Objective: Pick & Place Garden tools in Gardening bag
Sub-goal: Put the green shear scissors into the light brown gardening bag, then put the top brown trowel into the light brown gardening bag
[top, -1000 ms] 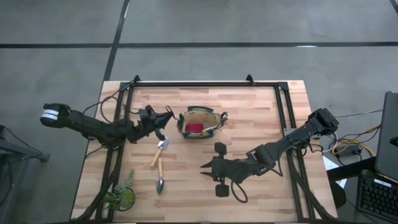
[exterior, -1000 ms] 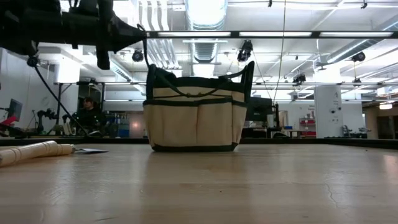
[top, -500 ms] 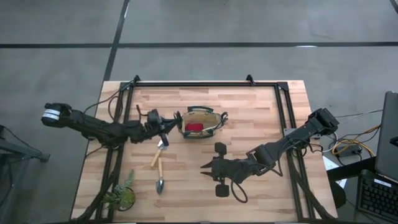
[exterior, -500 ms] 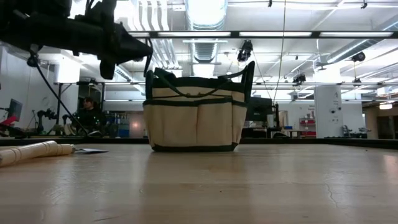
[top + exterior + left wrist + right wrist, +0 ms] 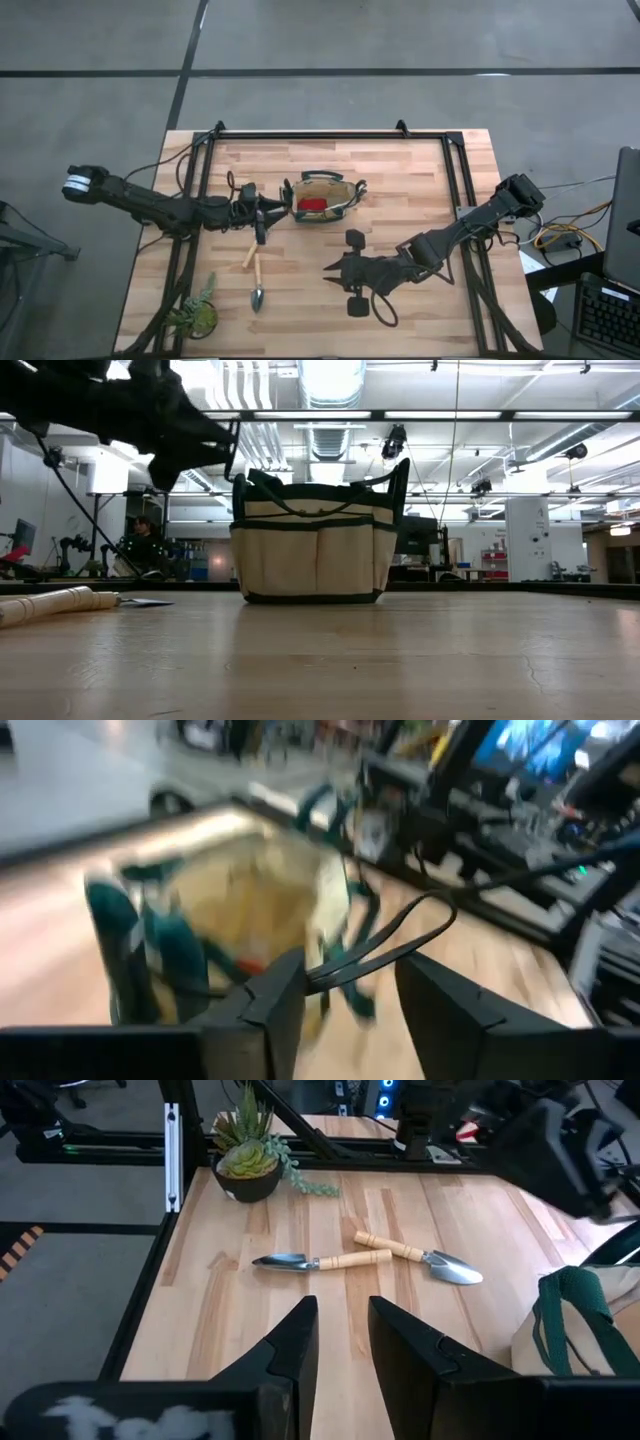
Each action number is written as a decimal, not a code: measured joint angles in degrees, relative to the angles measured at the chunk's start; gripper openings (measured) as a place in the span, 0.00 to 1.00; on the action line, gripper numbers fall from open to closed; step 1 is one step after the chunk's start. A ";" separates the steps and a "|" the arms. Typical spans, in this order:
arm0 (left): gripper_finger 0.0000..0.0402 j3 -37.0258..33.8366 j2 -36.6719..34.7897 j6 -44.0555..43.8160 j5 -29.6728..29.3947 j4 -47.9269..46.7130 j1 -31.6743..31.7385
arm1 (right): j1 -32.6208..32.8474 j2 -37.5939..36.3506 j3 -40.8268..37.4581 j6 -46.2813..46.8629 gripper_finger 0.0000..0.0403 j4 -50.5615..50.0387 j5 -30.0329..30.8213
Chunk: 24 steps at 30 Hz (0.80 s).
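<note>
The olive-tan gardening bag (image 5: 322,198) stands upright on the table, and a red item (image 5: 313,205) lies inside it. Two trowels with pale wooden handles (image 5: 254,250) (image 5: 257,292) lie on the wood to the near left of the bag. My left gripper (image 5: 266,212) hovers open at the bag's left end. In the blurred left wrist view, a dark loop handle (image 5: 385,948) runs between its fingers. My right gripper (image 5: 330,268) stands open near the table's middle with nothing between its fingers. It points toward the trowels (image 5: 320,1262) (image 5: 425,1260). My left gripper has the bag's dark loop handle (image 5: 340,970) between its open fingers. With the blur, I cannot tell whether either finger touches it.
A small green plant in a pot (image 5: 195,315) stands at the near left corner. A black rail frame (image 5: 330,136) runs along the table's far, left and right sides. Bare wood lies between the bag and my right gripper.
My left gripper has shifted a little toward the table's near edge beside the bag's left end and has turned about. The bag and the trowels have stayed where they were.
</note>
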 joint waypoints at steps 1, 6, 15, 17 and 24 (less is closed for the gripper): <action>0.41 0.05 -0.75 -1.69 0.98 -2.65 -0.12 | 0.00 0.00 -0.17 0.13 0.20 0.02 0.00; 0.43 0.19 -3.71 -9.18 2.33 -16.29 -1.68 | 0.17 0.00 -1.40 1.24 0.18 0.21 0.00; 0.42 0.17 -5.30 -21.99 3.16 -38.23 -3.74 | 0.22 0.00 -2.63 2.19 0.20 0.63 0.00; 0.42 0.17 -4.82 -24.34 3.22 -41.33 -3.72 | 0.22 0.00 -2.65 2.19 0.21 0.69 0.01; 0.42 0.13 -1.60 -27.69 7.38 -43.45 -3.73 | 0.22 0.00 -2.83 2.04 0.21 1.72 0.02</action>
